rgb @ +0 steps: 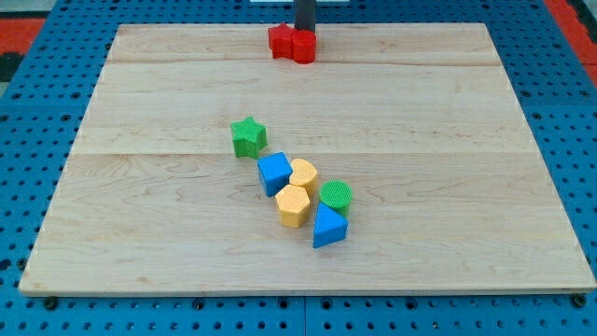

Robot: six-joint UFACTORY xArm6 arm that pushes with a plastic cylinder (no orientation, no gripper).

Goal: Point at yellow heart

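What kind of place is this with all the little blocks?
Probably a robot lab test bench: a wooden board lies on blue pegboard, small coloured blocks such as the yellow heart sit on it, and my tip is by the red blocks.

Two touching red blocks [292, 44] at the view's top, green star [248, 136], blue cube [273, 173], green cylinder [336, 196], blue triangle [327, 227], wooden board [448, 149]

A light wooden board [168, 243] carries eight blocks. Two red blocks [292, 44], touching, sit at the middle of its top edge. Near the centre stands a green star [248, 136]; toward the bottom edge cluster a blue cube [273, 174], yellow heart [303, 175], yellow hexagon [293, 205], green cylinder [336, 196] and blue triangle [327, 227].
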